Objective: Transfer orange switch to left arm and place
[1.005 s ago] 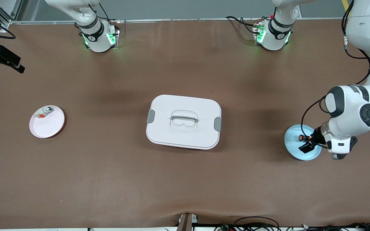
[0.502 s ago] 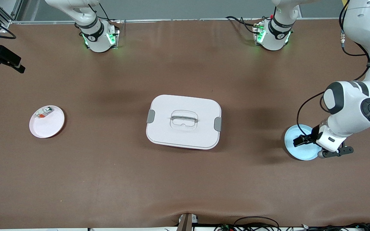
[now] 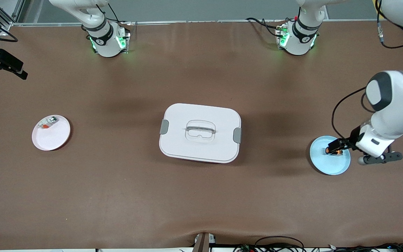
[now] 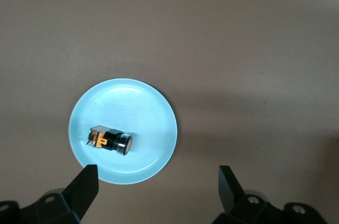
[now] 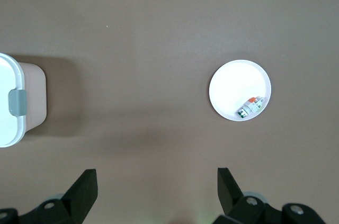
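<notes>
At the lower right of the front frame, the orange switch (image 3: 328, 150) was seen lying on its side in the blue plate (image 3: 329, 164), with the left hand (image 4: 157, 192) hung over the plate, fingers spread wide and nothing held. The box (image 3: 200, 132) was placed mid-frame on the table (image 3: 201, 196), closed. The right hand (image 5: 156, 192) was seen in its wrist view and at the upper left edge of the front frame, open and empty, above bare table, with the pink plate (image 3: 52, 138) and its small silver part (image 3: 48, 123) at mid-left of the front frame.
</notes>
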Available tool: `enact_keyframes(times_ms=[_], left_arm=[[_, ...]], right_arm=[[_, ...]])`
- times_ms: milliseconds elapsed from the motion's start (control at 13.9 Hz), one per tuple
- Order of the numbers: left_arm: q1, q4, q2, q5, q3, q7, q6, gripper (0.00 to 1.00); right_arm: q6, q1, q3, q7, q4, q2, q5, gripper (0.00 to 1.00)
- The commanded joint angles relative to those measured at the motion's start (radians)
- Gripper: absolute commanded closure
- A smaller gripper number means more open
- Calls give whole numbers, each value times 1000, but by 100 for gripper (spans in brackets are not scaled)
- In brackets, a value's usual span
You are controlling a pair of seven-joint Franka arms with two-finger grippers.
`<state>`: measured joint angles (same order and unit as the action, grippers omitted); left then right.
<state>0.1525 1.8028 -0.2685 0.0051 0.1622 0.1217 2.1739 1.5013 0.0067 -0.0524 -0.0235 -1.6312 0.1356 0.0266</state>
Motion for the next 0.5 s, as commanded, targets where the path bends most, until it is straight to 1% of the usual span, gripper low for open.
enact_keyframes(times_ms=[0, 431], left_arm=[[4, 18, 77, -5, -10, -30, -55, 0], [4, 16, 193, -5, -6, -33, -143, 0]], right_arm=[[4, 4, -6, 14, -22, 25, 7, 0], [5, 7, -4, 13, -21, 25, 6, 0]])
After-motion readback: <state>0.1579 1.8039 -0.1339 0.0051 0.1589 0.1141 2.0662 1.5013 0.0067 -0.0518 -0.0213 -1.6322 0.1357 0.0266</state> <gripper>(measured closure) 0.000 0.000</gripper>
